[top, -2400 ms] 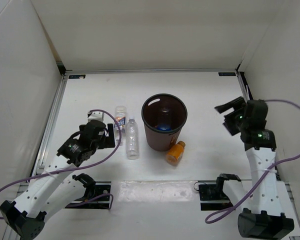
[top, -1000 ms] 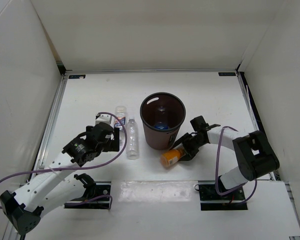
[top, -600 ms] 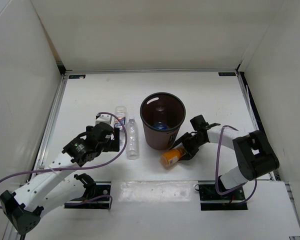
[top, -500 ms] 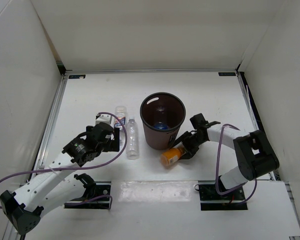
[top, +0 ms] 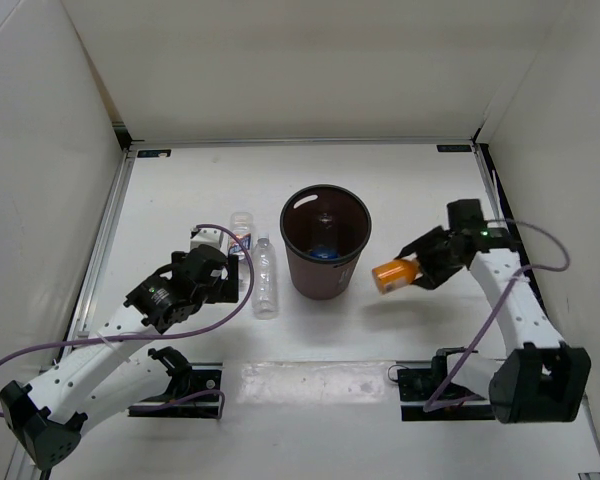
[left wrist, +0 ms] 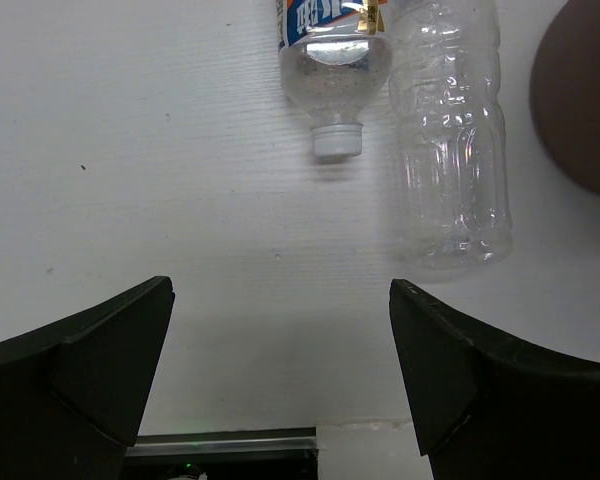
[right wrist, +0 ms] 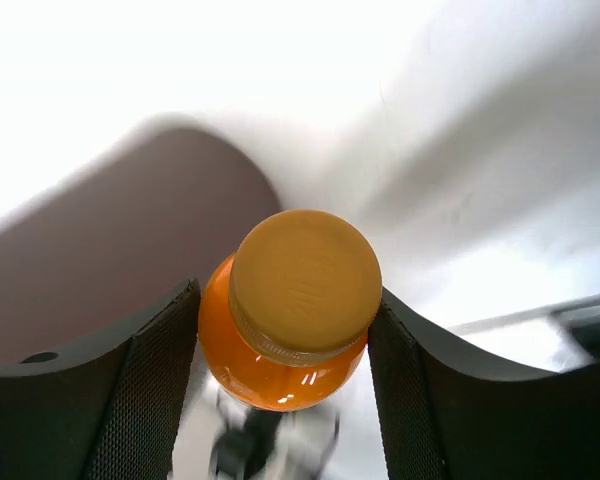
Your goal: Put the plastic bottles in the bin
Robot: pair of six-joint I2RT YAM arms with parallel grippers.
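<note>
My right gripper (top: 412,272) is shut on the stubby orange bottle (top: 391,274) and holds it in the air just right of the dark brown bin (top: 326,245); in the right wrist view the bottle (right wrist: 295,300) sits cap-first between both pads. A blue-labelled bottle (top: 323,252) lies inside the bin. The clear unlabelled bottle (top: 265,277) and the blue-white labelled bottle (top: 241,234) lie side by side left of the bin; both show in the left wrist view (left wrist: 448,130) (left wrist: 332,40). My left gripper (top: 216,285) is open and empty, just near of them.
White walls enclose the table on three sides. A metal rail (top: 105,240) runs along the left edge. The bin's side (left wrist: 580,95) shows at the right of the left wrist view.
My right gripper closed on the orange bottle by the bin's foot, lifted it off the table and carried it right and up. The left arm has barely moved.
</note>
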